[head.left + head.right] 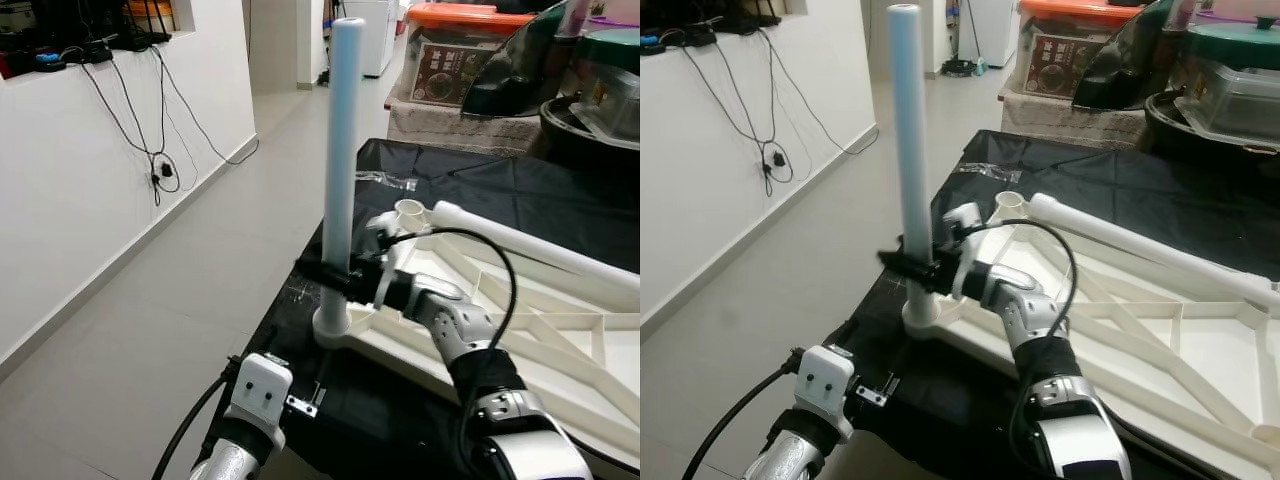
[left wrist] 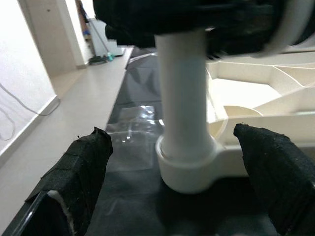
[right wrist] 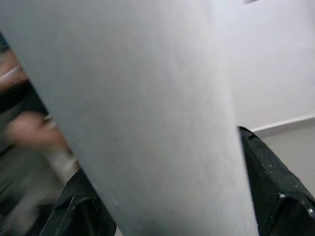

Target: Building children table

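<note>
A white children's table top (image 1: 540,350) lies upside down on a black-covered surface (image 1: 480,185). A pale tube leg (image 1: 343,150) stands upright in its near-left corner socket (image 1: 332,325). My right gripper (image 1: 335,275) is shut on the leg just above the socket; in the right wrist view the leg (image 3: 147,123) lies between the black fingers (image 3: 275,196). My left gripper (image 2: 172,142) is open, low in front of the socket (image 2: 189,169), one finger (image 2: 81,167) on each side without touching. A second white leg (image 1: 530,245) lies across the table top near another socket (image 1: 410,210).
The black surface's near-left edge (image 1: 275,320) drops to a tiled floor (image 1: 180,300). A white wall with hanging cables (image 1: 155,150) runs along the left. Boxes with an orange lid (image 1: 460,60) and dark pots (image 1: 590,110) crowd the back right.
</note>
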Robot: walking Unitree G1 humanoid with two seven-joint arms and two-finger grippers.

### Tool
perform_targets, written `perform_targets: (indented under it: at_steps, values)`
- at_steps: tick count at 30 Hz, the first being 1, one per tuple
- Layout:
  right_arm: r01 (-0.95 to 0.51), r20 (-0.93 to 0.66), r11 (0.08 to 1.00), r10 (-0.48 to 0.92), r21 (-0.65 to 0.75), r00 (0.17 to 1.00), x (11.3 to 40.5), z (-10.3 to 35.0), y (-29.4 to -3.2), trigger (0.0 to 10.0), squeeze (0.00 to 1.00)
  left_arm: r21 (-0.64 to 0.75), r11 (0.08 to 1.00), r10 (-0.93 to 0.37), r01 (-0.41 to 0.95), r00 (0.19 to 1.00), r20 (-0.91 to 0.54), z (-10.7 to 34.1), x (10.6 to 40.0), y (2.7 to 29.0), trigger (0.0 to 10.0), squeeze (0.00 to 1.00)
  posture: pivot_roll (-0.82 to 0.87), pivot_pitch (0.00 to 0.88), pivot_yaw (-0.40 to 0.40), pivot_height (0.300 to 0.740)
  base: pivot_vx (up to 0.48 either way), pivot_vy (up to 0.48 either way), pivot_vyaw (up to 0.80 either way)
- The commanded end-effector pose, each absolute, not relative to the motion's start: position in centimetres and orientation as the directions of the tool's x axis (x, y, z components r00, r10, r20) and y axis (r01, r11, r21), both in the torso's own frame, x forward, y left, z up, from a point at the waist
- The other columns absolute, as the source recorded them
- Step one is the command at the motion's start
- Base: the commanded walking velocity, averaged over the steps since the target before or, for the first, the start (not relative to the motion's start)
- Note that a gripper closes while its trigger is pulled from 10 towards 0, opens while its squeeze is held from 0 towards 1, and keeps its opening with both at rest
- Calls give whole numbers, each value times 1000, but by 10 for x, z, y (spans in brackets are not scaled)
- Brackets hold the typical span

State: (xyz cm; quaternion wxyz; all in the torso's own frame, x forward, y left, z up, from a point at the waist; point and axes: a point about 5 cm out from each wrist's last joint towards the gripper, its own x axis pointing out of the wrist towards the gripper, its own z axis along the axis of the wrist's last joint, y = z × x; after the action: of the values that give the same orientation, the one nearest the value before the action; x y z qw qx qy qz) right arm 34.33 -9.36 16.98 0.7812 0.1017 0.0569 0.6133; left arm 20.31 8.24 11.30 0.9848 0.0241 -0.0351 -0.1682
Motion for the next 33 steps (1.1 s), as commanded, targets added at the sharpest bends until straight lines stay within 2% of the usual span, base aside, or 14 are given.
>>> perform_targets:
  at_steps: [1,4,5,8,15,20,21,22,24,25,27,29,31,33]
  values:
    - [-968,28,73,996,239,82,334,167,-86,10000,0,55,943,-330,328,943,36,108,203,82,10000,0,89,0,-28,740,0,0,0]
    - [-971,16,40,999,234,45,333,166,-85,10000,0,55,943,-330,328,943,35,108,203,82,10000,0,89,0,-28,740,0,0,0]
    - [-972,1,37,999,231,38,333,163,-84,0,0,55,943,-330,328,943,34,108,202,83,10000,0,93,0,-28,740,0,0,0]
    - [-975,-24,53,999,217,49,334,159,-83,0,0,55,943,-330,328,943,34,107,202,83,10000,0,93,0,-28,740,0,0,0]
    - [-946,-49,293,956,139,289,346,154,-82,0,0,53,943,-329,327,944,33,108,202,84,10000,0,89,0,-28,740,0,0,0]
    - [-925,-39,362,932,114,360,349,154,-82,0,0,53,943,-330,328,944,33,108,202,83,10000,0,89,0,-28,740,0,0,0]
    - [-834,-71,549,835,57,545,358,152,-88,0,0,53,943,-329,328,944,33,108,202,83,10000,0,89,0,-28,740,0,0,0]
    - [-834,-71,549,835,57,545,358,152,-88,0,0,53,943,-329,328,944,33,108,202,83,10000,0,89,0,-28,740,0,0,0]
    - [-509,-111,860,502,-35,857,374,148,-112,0,0,53,943,-330,328,944,33,108,202,83,10000,0,82,0,-27,740,0,0,0]
    - [-509,-111,860,502,-35,857,374,148,-112,0,0,53,943,-330,328,944,33,108,202,83,10000,0,82,0,-27,740,0,0,0]
    - [-202,-115,974,191,-97,975,377,143,-139,0,0,53,943,-331,329,943,32,108,202,83,10000,0,82,0,-27,740,0,0,0]
    - [-202,-115,974,191,-97,975,377,143,-139,0,0,53,943,-331,329,943,32,108,202,83,10000,0,82,0,-27,740,0,0,0]
    - [131,-114,986,-142,-99,983,367,134,-171,0,0,54,943,-332,330,943,32,108,202,82,10000,0,78,0,-23,740,0,0,0]
    - [207,-116,974,-217,-94,969,363,132,-176,0,0,54,942,-332,330,943,32,108,202,82,10000,0,78,0,-23,740,0,0,0]
